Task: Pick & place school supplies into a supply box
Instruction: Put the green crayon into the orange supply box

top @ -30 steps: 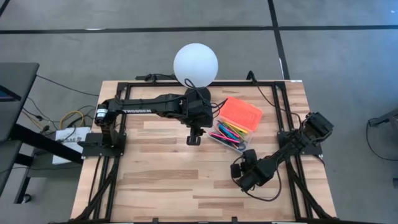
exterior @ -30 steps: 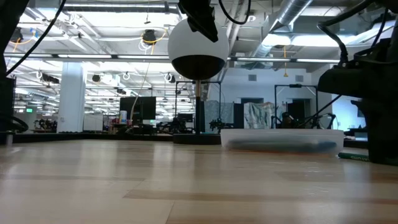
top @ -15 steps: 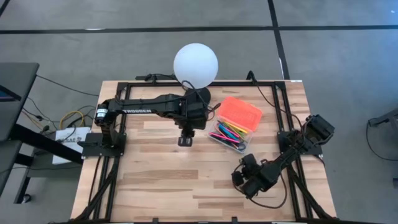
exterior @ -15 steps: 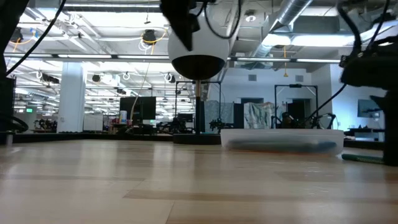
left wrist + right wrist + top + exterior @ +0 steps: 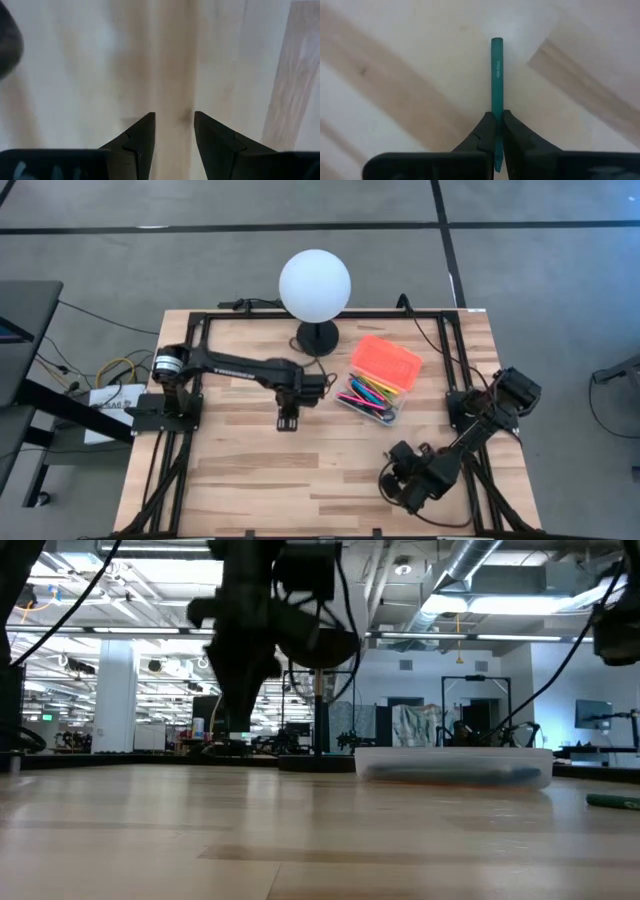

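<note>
Supplies mostly sit in the box (image 5: 378, 385) already: in the high view, right of centre, we see its clear tray packed with pens (image 5: 368, 393) in pink, blue, green and yellow, and its orange lid (image 5: 387, 360) lies open, touching the tray on the upper right. So we judge the bulk of the work done.

One item is in hand. Our right gripper (image 5: 497, 131) has its fingers closed on a green marker (image 5: 497, 75), which runs straight out between them over the bare table (image 5: 240, 460). In the high view that gripper (image 5: 405, 485) is at the lower right of the frame, well apart from the box. In the low view the marker's end (image 5: 612, 801) shows at the right edge, low over the wood; we cannot tell whether it is lifted clear.

Our left gripper (image 5: 174, 131) holds nothing; its fingers stand apart over plain wood. In the high view it (image 5: 286, 418) is near the centre, left of the box and below the lamp (image 5: 315, 285).

What is left, as we judge it: carry the marker to the tray, drop it in, and perhaps close the lid. We see no other loose supplies on the table.
</note>
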`<act>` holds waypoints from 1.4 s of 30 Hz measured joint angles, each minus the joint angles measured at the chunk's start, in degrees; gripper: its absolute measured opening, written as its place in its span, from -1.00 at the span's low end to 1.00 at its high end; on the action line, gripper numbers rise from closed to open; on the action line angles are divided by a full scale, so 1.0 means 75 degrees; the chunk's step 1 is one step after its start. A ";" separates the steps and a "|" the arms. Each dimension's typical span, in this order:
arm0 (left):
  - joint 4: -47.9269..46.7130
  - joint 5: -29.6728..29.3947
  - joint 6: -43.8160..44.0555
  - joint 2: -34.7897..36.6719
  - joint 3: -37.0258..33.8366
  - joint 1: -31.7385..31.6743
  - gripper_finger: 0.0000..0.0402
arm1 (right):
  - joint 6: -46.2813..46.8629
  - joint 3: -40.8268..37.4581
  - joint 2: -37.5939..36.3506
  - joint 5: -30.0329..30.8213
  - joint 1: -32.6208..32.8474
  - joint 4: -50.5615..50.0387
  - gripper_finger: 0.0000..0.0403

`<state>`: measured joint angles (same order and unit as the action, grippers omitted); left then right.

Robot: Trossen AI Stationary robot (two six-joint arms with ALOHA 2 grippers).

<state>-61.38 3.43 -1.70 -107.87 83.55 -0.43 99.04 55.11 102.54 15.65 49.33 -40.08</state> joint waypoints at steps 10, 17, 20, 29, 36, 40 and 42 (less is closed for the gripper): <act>0.2551 0.0374 0.1264 0.0000 -0.1749 0.0712 -0.36 | -0.1036 0.0220 0.0013 -0.0189 0.0399 0.0130 -0.99; 0.2970 0.0126 0.1494 0.0003 -0.1775 0.1061 -0.36 | -0.1620 0.0563 0.0020 0.0438 0.0406 -0.0011 -1.00; 0.3004 0.0037 0.1522 0.0003 -0.1775 0.1093 -0.36 | -0.1955 0.0811 0.0020 0.0635 0.0307 -0.0255 -1.00; 0.3356 0.0033 0.1364 0.0006 -0.1775 0.1090 -0.36 | -0.2567 0.1743 0.0001 0.1348 -0.0112 -0.1905 -1.00; 0.3357 0.0032 0.1192 0.0012 -0.1775 0.1090 -0.36 | -0.2672 0.2008 -0.0003 0.1835 -0.0614 -0.3043 -1.00; 0.3356 0.0032 0.1154 0.0015 -0.1775 0.1084 -0.36 | -0.3105 0.2008 -0.0044 0.1934 -0.1186 -0.3343 -1.00; 0.3340 0.0030 0.1154 0.0087 -0.1775 0.1081 -0.36 | -0.3570 0.2008 -0.0044 0.1931 -0.1554 -0.3345 -1.00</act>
<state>-36.33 3.66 6.96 -107.23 70.24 7.68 72.27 70.17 102.21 30.13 37.68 -65.17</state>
